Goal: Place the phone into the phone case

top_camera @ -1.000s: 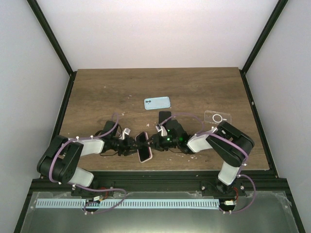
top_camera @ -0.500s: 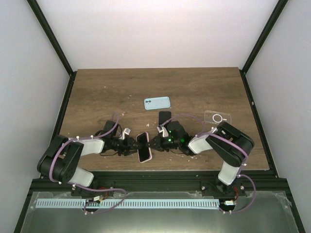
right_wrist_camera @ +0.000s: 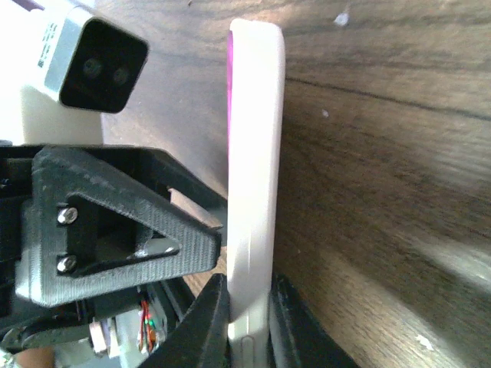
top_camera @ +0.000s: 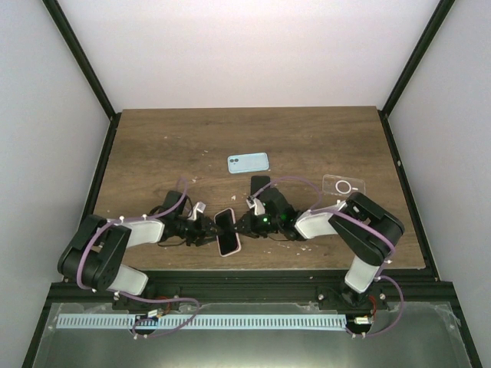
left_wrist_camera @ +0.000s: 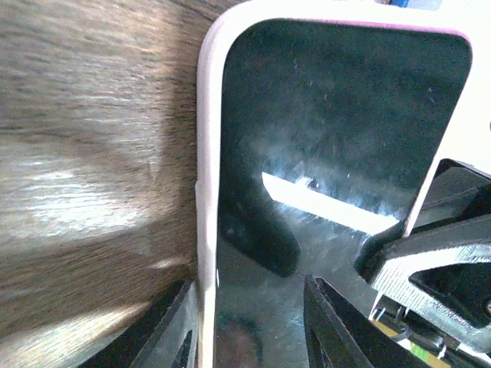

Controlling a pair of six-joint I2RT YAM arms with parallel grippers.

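Observation:
The phone (top_camera: 226, 232), with a black screen and a pink rim, is near the table's front edge between both arms. It fills the left wrist view (left_wrist_camera: 330, 138). In the right wrist view (right_wrist_camera: 257, 153) it shows edge-on. My right gripper (top_camera: 240, 225) is shut on its long side, one finger on each face (right_wrist_camera: 249, 322). My left gripper (top_camera: 209, 228) is open (left_wrist_camera: 249, 330). One of its fingers lies beside the phone's long edge and the other over the screen. A clear phone case (top_camera: 344, 185) with a white ring lies flat at the right, apart from both grippers.
A light blue phone or case (top_camera: 248, 162) lies flat in the middle of the table. A black flat object (top_camera: 259, 184) sits just behind my right wrist. The wooden table (top_camera: 153, 146) has dark frame posts at both back corners.
Almost nothing. My right wrist has shifted slightly, and its gripper has just closed on the phone. The left arm and the phone stay in place.

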